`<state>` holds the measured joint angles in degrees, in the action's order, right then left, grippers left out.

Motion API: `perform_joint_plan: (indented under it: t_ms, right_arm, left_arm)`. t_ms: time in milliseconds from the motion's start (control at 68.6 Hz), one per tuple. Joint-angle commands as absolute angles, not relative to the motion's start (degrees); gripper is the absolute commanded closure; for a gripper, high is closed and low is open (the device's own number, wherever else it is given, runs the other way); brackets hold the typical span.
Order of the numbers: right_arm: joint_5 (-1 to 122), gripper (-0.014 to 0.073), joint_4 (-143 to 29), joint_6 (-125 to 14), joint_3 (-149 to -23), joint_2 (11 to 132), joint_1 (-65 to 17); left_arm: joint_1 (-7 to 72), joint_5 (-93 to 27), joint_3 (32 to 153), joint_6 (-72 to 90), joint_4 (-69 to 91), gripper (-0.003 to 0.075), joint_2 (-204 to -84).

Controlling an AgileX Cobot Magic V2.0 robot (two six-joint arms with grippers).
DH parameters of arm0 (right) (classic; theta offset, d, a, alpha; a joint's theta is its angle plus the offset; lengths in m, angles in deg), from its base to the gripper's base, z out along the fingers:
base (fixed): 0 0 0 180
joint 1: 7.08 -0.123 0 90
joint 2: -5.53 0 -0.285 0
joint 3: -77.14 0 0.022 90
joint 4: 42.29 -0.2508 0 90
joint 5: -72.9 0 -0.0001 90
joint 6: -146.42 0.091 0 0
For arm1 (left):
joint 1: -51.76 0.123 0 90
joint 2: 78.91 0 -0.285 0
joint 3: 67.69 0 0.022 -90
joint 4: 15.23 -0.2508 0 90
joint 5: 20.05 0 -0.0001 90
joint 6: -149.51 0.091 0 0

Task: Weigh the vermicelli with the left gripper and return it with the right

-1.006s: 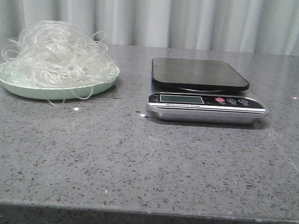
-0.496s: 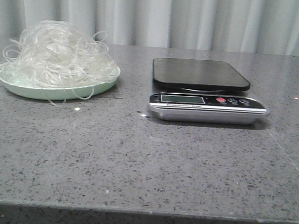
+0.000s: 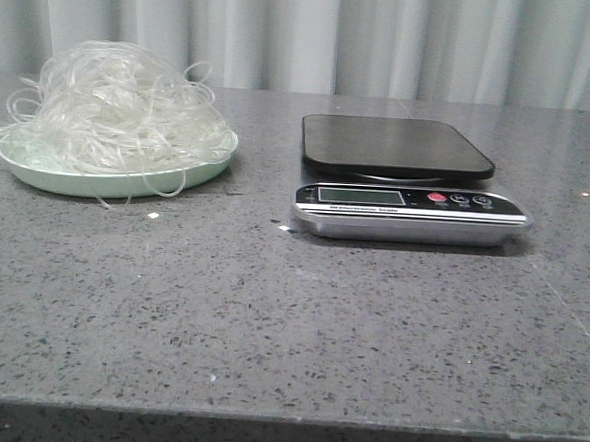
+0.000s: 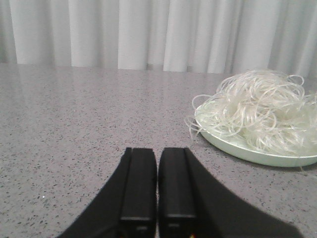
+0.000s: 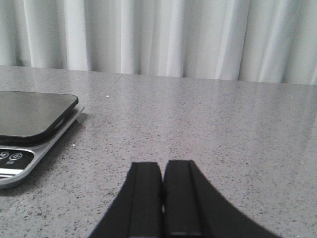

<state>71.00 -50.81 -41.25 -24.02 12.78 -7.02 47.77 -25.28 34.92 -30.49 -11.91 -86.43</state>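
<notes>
The vermicelli is a fluffy mound of thin whitish strands on a pale green plate at the table's back left; it also shows in the left wrist view. A kitchen scale with a bare black platform stands at the middle right, partly seen in the right wrist view. My left gripper is shut and empty, low over the table, apart from the plate. My right gripper is shut and empty, beside the scale. Neither gripper shows in the front view.
A grey speckled stone table with its front edge near the bottom of the front view. White curtains hang behind the table. A small pale crumb lies in front of the plate.
The front view has shifted very slightly; the vermicelli, plate and scale have not moved on the table.
</notes>
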Motion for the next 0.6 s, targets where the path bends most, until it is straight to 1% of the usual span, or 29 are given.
perform_joint_plan:
  t_ms: [0, 583]
  right_arm:
    - [76.5, 0.0442, -51.3, -41.5, -24.5, 11.8, -5.9]
    - [76.2, 0.0442, -51.4, -41.5, -24.5, 11.8, -5.2]
  left_arm:
    - [47.4, -20.6, 34.5, -30.5, -11.9, 0.0584, -85.3]
    - [47.4, -20.6, 34.5, -30.5, -11.9, 0.0584, -85.3]
